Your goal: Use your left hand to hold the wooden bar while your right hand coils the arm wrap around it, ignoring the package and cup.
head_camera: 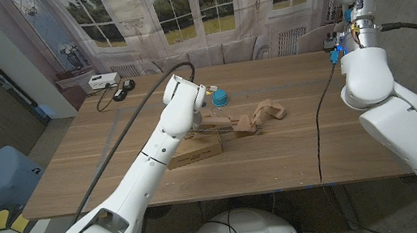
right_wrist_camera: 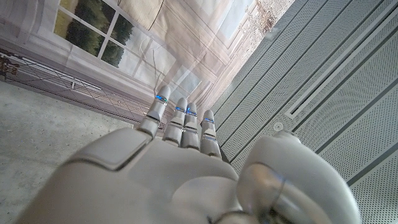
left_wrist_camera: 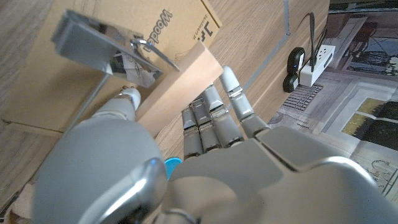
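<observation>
The left hand (left_wrist_camera: 211, 134) is opening at the wooden bar (left_wrist_camera: 177, 84) over the package (left_wrist_camera: 56, 81) on the worktop (head_camera: 310, 139). The right hand (right_wrist_camera: 180, 168) is raised, holding nothing, fingers straight and close together. The arm wrap (head_camera: 265, 112) lies beside the bar's end.

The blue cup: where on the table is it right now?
In the head view the blue cup stands near mid-table on the far side, just behind the left hand and the wooden bar.

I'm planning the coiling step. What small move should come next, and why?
Probably lower the right hand toward the arm wrap: it is raised with nothing in it, while the left hand is already at the wooden bar.
</observation>
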`<action>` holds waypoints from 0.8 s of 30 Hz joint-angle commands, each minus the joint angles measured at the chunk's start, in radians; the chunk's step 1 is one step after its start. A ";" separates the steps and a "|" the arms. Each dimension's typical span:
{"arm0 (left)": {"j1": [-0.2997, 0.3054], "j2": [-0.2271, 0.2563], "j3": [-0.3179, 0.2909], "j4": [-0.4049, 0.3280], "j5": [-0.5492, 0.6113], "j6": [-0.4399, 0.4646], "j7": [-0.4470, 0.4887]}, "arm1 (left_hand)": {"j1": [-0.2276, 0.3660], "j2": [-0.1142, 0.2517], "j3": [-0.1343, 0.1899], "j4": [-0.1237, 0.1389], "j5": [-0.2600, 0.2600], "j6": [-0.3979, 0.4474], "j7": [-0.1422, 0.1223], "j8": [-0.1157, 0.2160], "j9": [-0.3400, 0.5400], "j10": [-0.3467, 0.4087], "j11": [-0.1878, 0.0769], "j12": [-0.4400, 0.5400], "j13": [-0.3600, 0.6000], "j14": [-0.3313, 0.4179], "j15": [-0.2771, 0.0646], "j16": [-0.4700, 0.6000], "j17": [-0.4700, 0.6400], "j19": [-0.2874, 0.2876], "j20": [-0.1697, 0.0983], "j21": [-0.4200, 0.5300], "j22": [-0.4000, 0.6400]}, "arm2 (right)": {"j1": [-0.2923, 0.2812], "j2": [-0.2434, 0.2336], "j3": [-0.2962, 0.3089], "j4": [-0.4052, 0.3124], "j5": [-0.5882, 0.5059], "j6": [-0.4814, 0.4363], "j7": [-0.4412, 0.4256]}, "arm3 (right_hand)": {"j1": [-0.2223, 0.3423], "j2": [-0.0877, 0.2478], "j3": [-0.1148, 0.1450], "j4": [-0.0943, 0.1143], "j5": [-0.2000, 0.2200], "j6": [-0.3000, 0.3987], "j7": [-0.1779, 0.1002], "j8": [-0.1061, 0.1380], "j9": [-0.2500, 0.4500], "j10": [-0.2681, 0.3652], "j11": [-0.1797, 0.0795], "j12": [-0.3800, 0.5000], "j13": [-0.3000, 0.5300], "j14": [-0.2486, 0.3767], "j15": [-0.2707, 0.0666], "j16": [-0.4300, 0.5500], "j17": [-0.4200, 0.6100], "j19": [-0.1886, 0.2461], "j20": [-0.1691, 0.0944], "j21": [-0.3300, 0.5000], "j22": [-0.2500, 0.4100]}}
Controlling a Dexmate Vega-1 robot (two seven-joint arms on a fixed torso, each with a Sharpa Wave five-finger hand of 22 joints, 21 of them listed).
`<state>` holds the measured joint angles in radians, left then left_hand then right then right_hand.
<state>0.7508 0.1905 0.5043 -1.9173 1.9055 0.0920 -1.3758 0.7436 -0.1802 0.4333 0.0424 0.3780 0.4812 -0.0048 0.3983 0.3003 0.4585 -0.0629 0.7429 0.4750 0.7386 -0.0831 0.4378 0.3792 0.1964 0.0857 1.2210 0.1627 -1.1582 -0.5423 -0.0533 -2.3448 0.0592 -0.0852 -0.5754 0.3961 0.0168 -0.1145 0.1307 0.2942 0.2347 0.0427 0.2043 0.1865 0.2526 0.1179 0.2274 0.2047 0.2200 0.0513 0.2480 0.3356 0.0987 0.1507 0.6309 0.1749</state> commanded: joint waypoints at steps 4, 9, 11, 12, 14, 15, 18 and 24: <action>0.060 -0.183 -0.072 0.012 0.253 -0.201 -0.002 | -0.013 0.007 -0.180 -0.031 0.066 -0.256 -0.055 -0.152 -0.063 -0.246 0.043 -0.216 -0.073 -0.355 0.045 -0.163 -0.081 -0.190 0.072 -0.235 0.009 | -0.005 0.023 -0.002 0.011 -0.035 0.052 0.008 | 0.002 0.005 -0.003 -0.002 -0.005 0.016 -0.003 0.006 -0.001 0.016 -0.007 0.004 -0.001 0.016 -0.007 0.007 -0.001 0.015 0.005 -0.003 0.001; 0.057 -0.132 -0.045 -0.018 0.216 -0.171 -0.002 | -0.024 0.006 -0.297 -0.034 0.104 -0.414 -0.068 -0.208 -0.091 -0.406 0.076 -0.344 -0.102 -0.615 0.134 -0.235 -0.115 -0.350 0.093 -0.381 0.011 | -0.003 0.029 -0.008 0.009 -0.052 0.057 0.006 | 0.004 0.008 -0.003 -0.004 -0.006 0.019 -0.005 0.005 -0.001 0.022 -0.007 0.004 -0.001 0.027 -0.012 0.011 -0.004 0.023 0.002 -0.004 0.002; 0.054 -0.118 -0.037 -0.023 0.207 -0.159 -0.002 | -0.041 0.003 -0.331 -0.030 0.118 -0.447 -0.051 -0.212 -0.094 -0.435 0.093 -0.364 -0.103 -0.657 0.158 -0.239 -0.120 -0.380 0.104 -0.410 0.012 | -0.002 0.033 -0.008 0.009 -0.053 0.058 0.007 | 0.004 0.009 -0.003 -0.004 -0.006 0.021 -0.007 0.005 -0.001 0.024 -0.007 0.004 -0.001 0.032 -0.014 0.012 -0.005 0.027 0.001 -0.004 0.002; 0.054 -0.108 -0.032 -0.030 0.197 -0.139 -0.002 | -0.060 0.000 -0.353 -0.023 0.128 -0.454 -0.035 -0.210 -0.095 -0.440 0.105 -0.369 -0.103 -0.667 0.172 -0.236 -0.122 -0.386 0.116 -0.421 0.013 | -0.002 0.035 -0.010 0.009 -0.057 0.058 0.006 | 0.004 0.009 -0.003 -0.005 -0.007 0.023 -0.007 0.005 -0.001 0.025 -0.008 0.004 -0.001 0.033 -0.015 0.013 -0.006 0.029 0.001 -0.004 0.002; 0.054 -0.097 -0.028 -0.036 0.185 -0.111 -0.002 | -0.126 -0.001 -0.410 0.006 0.146 -0.461 -0.027 -0.204 -0.096 -0.440 0.112 -0.376 -0.102 -0.676 0.180 -0.227 -0.126 -0.383 0.121 -0.439 0.016 | -0.002 0.040 -0.011 0.008 -0.060 0.059 0.004 | 0.005 0.011 -0.003 -0.005 -0.007 0.024 -0.008 0.005 -0.001 0.027 -0.010 0.004 -0.001 0.035 -0.018 0.013 -0.006 0.031 -0.001 -0.004 0.002; 0.057 -0.100 -0.039 -0.042 0.166 -0.103 -0.002 | -0.148 -0.005 -0.431 0.015 0.148 -0.456 -0.028 -0.200 -0.096 -0.438 0.110 -0.377 -0.102 -0.678 0.178 -0.225 -0.128 -0.381 0.118 -0.446 0.016 | -0.003 0.039 -0.010 0.008 -0.061 0.061 0.007 | 0.005 0.011 -0.003 -0.005 -0.007 0.026 -0.008 0.006 -0.001 0.028 -0.010 0.004 -0.001 0.035 -0.019 0.013 -0.007 0.032 -0.001 -0.005 0.002; 0.065 -0.105 -0.064 -0.057 0.113 -0.073 -0.002 | -0.265 -0.003 -0.539 0.067 0.152 -0.482 -0.043 -0.203 -0.099 -0.454 0.105 -0.394 -0.100 -0.697 0.168 -0.218 -0.135 -0.384 0.103 -0.482 0.017 | -0.005 0.042 -0.011 0.006 -0.064 0.060 0.009 | 0.004 0.013 -0.003 -0.005 -0.007 0.031 -0.009 0.007 -0.001 0.032 -0.013 0.005 -0.001 0.038 -0.018 0.014 -0.008 0.034 -0.002 -0.006 0.002; 0.062 -0.039 -0.060 -0.099 -0.046 0.036 -0.002 | -0.536 0.017 -0.739 0.141 0.155 -0.510 -0.068 -0.203 -0.104 -0.469 0.112 -0.417 -0.100 -0.726 0.155 -0.210 -0.146 -0.404 0.121 -0.551 0.020 | -0.006 0.045 -0.013 0.003 -0.068 0.059 0.015 | 0.003 0.017 -0.003 -0.005 -0.008 0.033 -0.010 0.006 -0.001 0.034 -0.021 0.004 -0.001 0.041 -0.020 0.015 -0.009 0.038 -0.002 -0.008 0.002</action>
<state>0.8071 0.0783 0.4549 -1.9503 2.0357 0.0007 -1.3778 0.3581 -0.1758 -0.2016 0.1517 0.5223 -0.0164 -0.0586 0.1925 0.1974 0.0006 0.0366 0.3382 0.3737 0.0316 0.0729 0.2207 0.2368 -0.1773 0.1925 0.7030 0.1796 -1.1618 -0.5052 -0.0625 -2.3368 0.0062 -0.0318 -0.5700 0.3997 0.0261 -0.1145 0.1307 0.2872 0.2577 0.0303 0.2043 0.1866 0.2812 0.1033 0.2274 0.2049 0.2522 0.0301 0.2555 0.3246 0.1290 0.1482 0.6248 0.1747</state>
